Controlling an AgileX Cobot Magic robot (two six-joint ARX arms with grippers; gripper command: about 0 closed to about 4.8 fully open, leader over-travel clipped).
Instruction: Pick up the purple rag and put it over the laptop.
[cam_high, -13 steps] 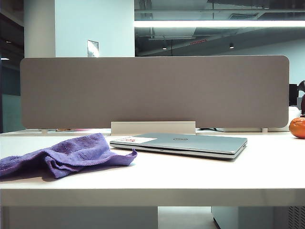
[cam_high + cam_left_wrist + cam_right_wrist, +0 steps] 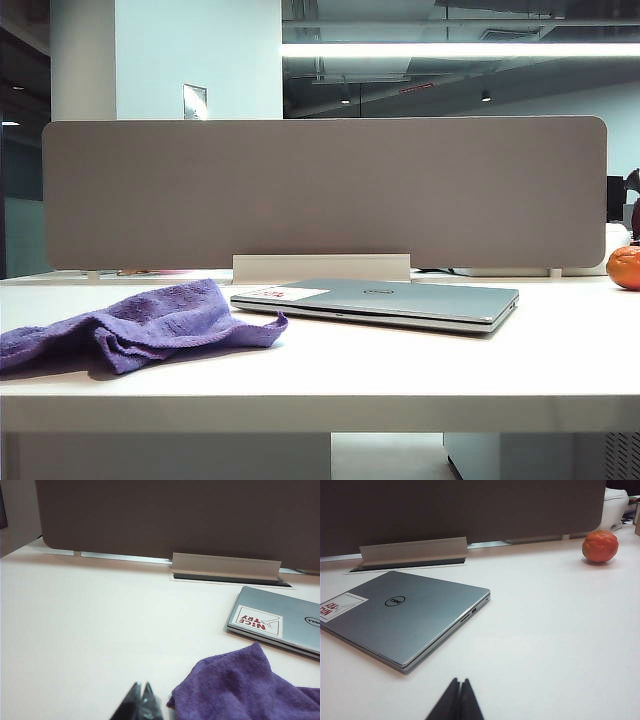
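White table (image 2: 560,360) bearing closed laptop (image 2: 400,298) at centre; purple rag (image 2: 140,328) crumpled at its 9 o'clock, just short of its corner. Left gripper (image 2: 140,696) beside rag, right gripper (image 2: 459,690) near laptop: both pinched closed, empty.

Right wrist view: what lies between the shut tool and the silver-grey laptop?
Only bare white table lies between the right tool, tips together, and the closed silver-grey laptop, as the right wrist view shows.

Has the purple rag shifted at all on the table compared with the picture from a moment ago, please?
No. The purple rag lies in the same place, its corner still just short of the laptop.
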